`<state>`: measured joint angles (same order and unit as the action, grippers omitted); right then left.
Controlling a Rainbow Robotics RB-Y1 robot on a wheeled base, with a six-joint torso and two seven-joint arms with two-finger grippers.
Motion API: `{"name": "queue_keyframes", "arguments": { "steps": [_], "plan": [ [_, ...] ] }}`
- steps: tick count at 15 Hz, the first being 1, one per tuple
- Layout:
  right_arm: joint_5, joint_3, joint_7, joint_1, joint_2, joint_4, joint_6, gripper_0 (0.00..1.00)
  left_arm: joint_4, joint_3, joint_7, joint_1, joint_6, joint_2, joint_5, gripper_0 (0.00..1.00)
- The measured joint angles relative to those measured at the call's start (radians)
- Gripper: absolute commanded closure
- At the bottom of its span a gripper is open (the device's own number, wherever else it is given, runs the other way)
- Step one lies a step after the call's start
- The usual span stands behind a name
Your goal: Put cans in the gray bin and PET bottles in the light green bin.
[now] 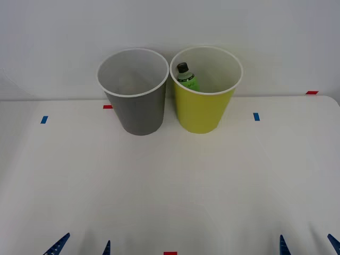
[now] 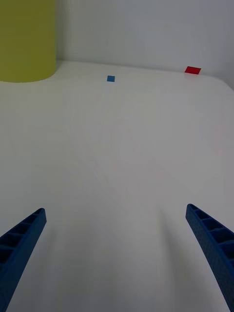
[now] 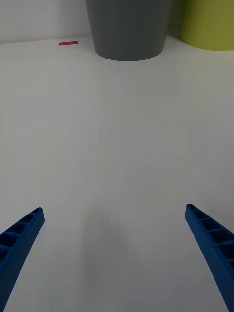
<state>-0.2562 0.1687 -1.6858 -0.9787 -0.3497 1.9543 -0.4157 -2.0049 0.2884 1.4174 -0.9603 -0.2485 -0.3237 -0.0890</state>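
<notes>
I am looking over the wide white table [image 1: 170, 186], which is carrying everything in play. At its far side, against the wall, two large tapered cup-shaped bins are standing upright just beside each other, rims almost touching: the dark-gray bin with a white rim and white inside [image 1: 139, 109] on the left, and the yellow-green bin of the same build [image 1: 203, 109] on the right.

The small clear plastic PET bottle with green contents and a black screw cap [image 1: 186, 77] is leaning inside the yellow-green bin, against its left inner wall, cap uppermost. I am seeing nothing inside the gray bin, though its floor is partly hidden from me.

Both arms are sitting low at the near edge, well apart from the bins. The left gripper [image 1: 84, 245] is spread wide with nothing between its blue ribbed fingers; the right gripper [image 1: 309, 245] is likewise wide and holding nothing.

Small blue and red tape marks are dotting the table.

My read: the bottle step is looking done, and no can is lying on the table. I am judging the sort finished or waiting on fresh items; the next move calls only for keeping the arms parked.
</notes>
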Motion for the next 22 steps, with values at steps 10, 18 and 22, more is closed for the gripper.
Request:
{"name": "queue_keyframes", "arguments": {
  "steps": [10, 18, 22],
  "plan": [
    [0.0, 0.0, 0.0, 0.0, 0.0, 0.0, 0.0, 0.0, 0.0, 0.0, 0.0, 0.0, 0.0, 0.0, 0.0, 0.0],
    [0.0, 0.0, 0.0, 0.0, 0.0, 0.0, 0.0, 0.0, 0.0, 0.0, 0.0, 0.0, 0.0, 0.0, 0.0, 0.0],
    [0.0, 0.0, 0.0, 0.0, 0.0, 0.0, 0.0, 0.0, 0.0, 0.0, 0.0, 0.0, 0.0, 0.0, 0.0, 0.0]
  ]
}}
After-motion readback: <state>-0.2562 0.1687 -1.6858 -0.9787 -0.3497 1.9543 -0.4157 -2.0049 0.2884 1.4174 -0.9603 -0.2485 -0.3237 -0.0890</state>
